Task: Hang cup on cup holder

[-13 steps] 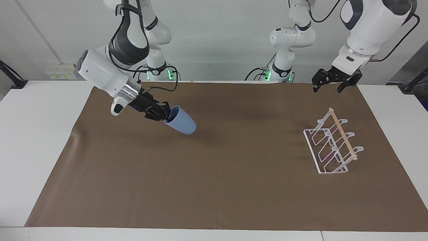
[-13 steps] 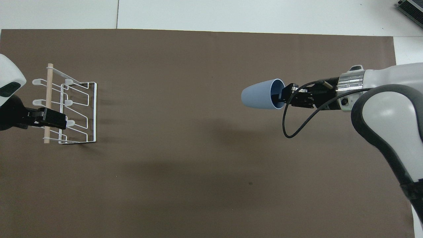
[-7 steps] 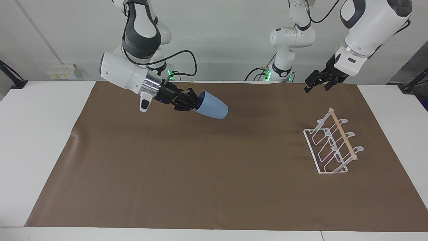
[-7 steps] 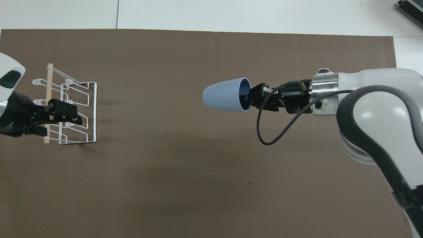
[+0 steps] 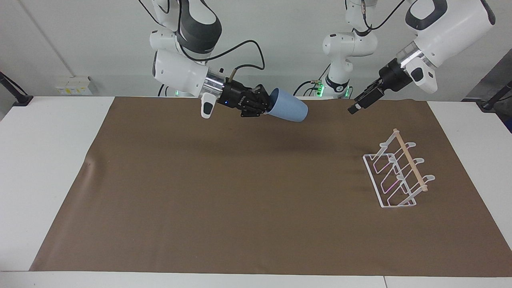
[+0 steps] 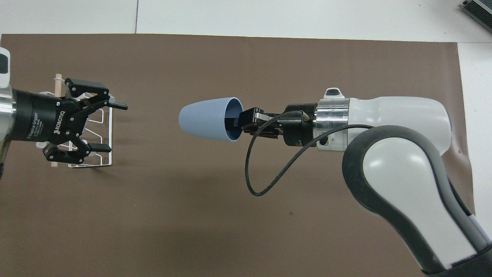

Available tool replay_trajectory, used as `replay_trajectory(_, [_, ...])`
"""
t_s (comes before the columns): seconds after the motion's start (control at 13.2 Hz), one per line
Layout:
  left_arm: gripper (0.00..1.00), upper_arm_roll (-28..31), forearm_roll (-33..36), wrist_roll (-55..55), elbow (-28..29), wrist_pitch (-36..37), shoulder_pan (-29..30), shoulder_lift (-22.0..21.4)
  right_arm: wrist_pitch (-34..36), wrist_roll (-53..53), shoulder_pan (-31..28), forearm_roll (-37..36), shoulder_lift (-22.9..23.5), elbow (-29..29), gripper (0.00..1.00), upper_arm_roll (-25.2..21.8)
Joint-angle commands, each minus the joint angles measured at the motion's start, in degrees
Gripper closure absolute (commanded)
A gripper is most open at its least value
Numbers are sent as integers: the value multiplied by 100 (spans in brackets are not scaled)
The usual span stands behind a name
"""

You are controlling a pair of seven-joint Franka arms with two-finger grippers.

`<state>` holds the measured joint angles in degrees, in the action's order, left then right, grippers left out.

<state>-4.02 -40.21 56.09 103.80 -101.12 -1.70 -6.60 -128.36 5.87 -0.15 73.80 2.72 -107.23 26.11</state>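
The light-blue cup [image 5: 290, 109] lies on its side in the air, base toward the left arm's end of the table. My right gripper [image 5: 269, 107] is shut on its rim, one finger inside the mouth; the overhead view shows the gripper [image 6: 236, 123] and the cup [image 6: 205, 118] over the middle of the mat. The white wire cup holder [image 5: 396, 172] with its wooden dowel stands on the mat at the left arm's end. My left gripper [image 5: 354, 109] is open and empty, raised well above the mat and clear of the holder, tilted toward the cup. In the overhead view the left gripper [image 6: 117, 127] covers much of the holder [image 6: 111, 134].
A brown mat [image 5: 240, 208] covers most of the white table [image 5: 48, 160]. A black cable [image 6: 269, 181] loops from the right wrist below the gripper.
My right arm has lifted the cup and carried it toward the left arm's end. My left gripper has turned and now points mostly down, tilted toward the cup.
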Motion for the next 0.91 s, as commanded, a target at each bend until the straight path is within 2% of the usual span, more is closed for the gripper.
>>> replay_trajectory(0.0, [0,-2,-854,604,896,-592,47,-570,-705,117,-73,634,-53,-35,100,490])
replay_trajectory(0.23, [0,-2,-1339,939,783,-611,64,-535,-1462,125,-73,1101,-44,-35,100,982])
replay_trajectory(0.53, [0,15,-1586,948,660,-602,64,-561,-1753,125,-73,1514,-44,-35,100,1290])
replay_trajectory(0.83, [0,-2,-1560,931,502,-567,56,-544,-1816,81,-73,1515,-61,-61,100,1405])
